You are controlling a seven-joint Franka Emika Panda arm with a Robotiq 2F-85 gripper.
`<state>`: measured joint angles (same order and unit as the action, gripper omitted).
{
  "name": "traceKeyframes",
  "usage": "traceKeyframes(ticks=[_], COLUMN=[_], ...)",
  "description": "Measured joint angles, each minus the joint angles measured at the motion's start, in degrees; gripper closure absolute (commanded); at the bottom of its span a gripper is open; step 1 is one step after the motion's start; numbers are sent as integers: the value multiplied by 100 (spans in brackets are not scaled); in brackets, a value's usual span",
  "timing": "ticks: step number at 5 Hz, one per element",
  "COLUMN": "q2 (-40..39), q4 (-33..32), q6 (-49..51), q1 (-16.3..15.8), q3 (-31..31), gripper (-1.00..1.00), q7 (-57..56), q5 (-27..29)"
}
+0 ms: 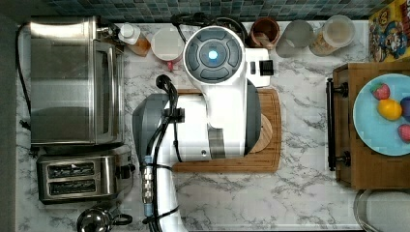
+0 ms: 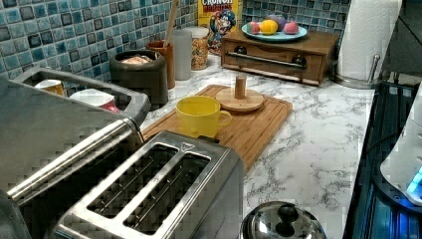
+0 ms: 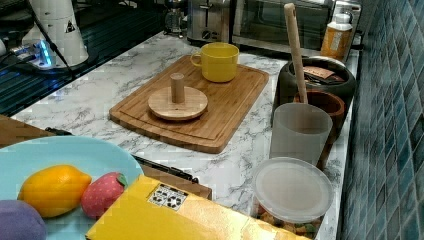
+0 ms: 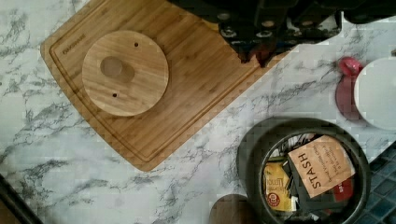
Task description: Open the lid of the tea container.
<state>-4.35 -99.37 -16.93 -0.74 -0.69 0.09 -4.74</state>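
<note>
wrist view: lid (image 4: 125,73) on cutting board (image 4: 196,84), apart from jaws (spread unclear).

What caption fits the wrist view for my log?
Wooden lid lying on the cutting board, tea container open on the marble counter with packets showing.

1 lid (image 3: 177,103), 1 tea container (image 4: 306,171), 1 cutting board (image 3: 226,110), 1 yellow mug (image 3: 219,61), 1 toaster (image 2: 164,194), 4 fruits on 1 plate (image 1: 372,121).

marble counter (image 3: 100,95), cutting board (image 3: 225,115), tea container (image 3: 315,82)
</note>
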Motion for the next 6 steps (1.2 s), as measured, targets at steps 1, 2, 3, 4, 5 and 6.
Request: traceKeyframes(ticks=[1, 2, 3, 4, 5, 6], q2=[92, 239, 428, 633, 890, 1196], q4=[-481, -1158, -1858, -2518, -3100, -3469], q6=[-253, -399, -469, -976, -1950, -2216], q1=[-3, 111, 142, 218, 347, 531], q3=[120, 173, 352, 527, 658, 692], gripper=[100, -100, -100, -100, -100, -100], q7=[25, 27, 27, 26, 26, 26], q5=[-10, -39, -39, -19, -19, -18])
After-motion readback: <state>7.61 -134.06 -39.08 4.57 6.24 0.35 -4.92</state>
